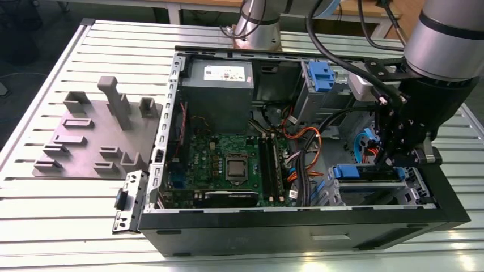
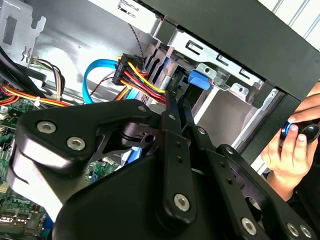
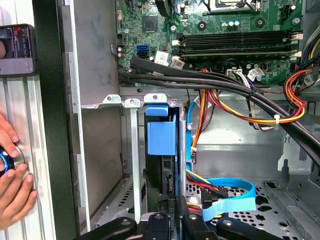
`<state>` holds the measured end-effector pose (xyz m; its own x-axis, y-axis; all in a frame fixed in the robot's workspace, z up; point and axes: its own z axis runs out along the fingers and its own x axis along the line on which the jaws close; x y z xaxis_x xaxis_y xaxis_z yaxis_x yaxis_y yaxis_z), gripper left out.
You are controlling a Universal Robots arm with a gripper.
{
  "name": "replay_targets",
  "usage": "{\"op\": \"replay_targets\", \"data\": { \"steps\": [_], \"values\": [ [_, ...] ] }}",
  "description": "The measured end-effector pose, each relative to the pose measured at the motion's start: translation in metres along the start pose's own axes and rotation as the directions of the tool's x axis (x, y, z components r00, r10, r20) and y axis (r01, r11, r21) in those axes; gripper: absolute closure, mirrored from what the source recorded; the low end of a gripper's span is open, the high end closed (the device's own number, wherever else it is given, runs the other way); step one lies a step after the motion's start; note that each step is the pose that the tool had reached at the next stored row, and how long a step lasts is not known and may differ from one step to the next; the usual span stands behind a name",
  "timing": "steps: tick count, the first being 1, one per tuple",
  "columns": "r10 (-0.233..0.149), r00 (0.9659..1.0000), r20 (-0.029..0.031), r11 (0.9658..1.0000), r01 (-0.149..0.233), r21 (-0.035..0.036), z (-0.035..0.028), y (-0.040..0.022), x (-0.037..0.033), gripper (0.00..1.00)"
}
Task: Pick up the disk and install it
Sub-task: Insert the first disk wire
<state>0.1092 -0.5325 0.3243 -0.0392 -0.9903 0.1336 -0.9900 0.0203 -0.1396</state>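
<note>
While the disk (image 3: 161,137) stands on edge in the drive bay (image 3: 131,150) of the open computer case (image 1: 302,226), its blue frame showing, the gripper (image 3: 169,220) sits just above it, fingers clenched on its edge; a person's hand (image 2: 290,150) rests beside the case.

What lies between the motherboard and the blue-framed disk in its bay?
A bundle of cables, thick black ones with orange, red and yellow wires, crosses between the motherboard and the disk in the first wrist view.
</note>
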Motion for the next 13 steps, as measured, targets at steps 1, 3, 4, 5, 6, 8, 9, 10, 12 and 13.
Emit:
{"op": "replay_targets", "data": {
  "steps": [1,3,4,5,6,8,9,10,12,13],
  "values": [
    [0.000,1.0000,0.0010,1.0000,0.000,-0.0001,0.0003,0.0001,-0.0001,0.84],
    [0.000,1.0000,0.0012,1.0000,0.000,-0.0001,0.0003,0.0001,-0.0001,0.82],
    [0.000,1.0000,0.0002,1.0000,0.000,0.0000,-0.0007,-0.0001,0.0001,0.76],
    [0.000,1.0000,0.0004,1.0000,0.000,0.0000,-0.0020,-0.0003,0.0003,0.76],
    [0.000,1.0000,0.0005,1.0000,0.000,-0.0001,-0.0039,-0.0005,0.0005,0.76],
    [0.000,1.0000,0.0000,1.0000,0.000,-0.0004,-0.0086,-0.0012,0.0012,0.76],
    [0.000,1.0000,0.0002,1.0000,0.000,-0.0006,-0.0103,-0.0014,0.0014,0.76],
    [0.000,1.0000,0.0002,1.0000,0.000,-0.0007,-0.0107,-0.0015,0.0015,0.76],
    [0.000,1.0000,0.0003,1.0000,0.000,-0.0008,-0.0106,-0.0015,0.0014,0.76],
    [0.000,1.0000,0.0003,1.0000,0.000,-0.0008,-0.0107,-0.0015,0.0015,0.78]
  ]
}}
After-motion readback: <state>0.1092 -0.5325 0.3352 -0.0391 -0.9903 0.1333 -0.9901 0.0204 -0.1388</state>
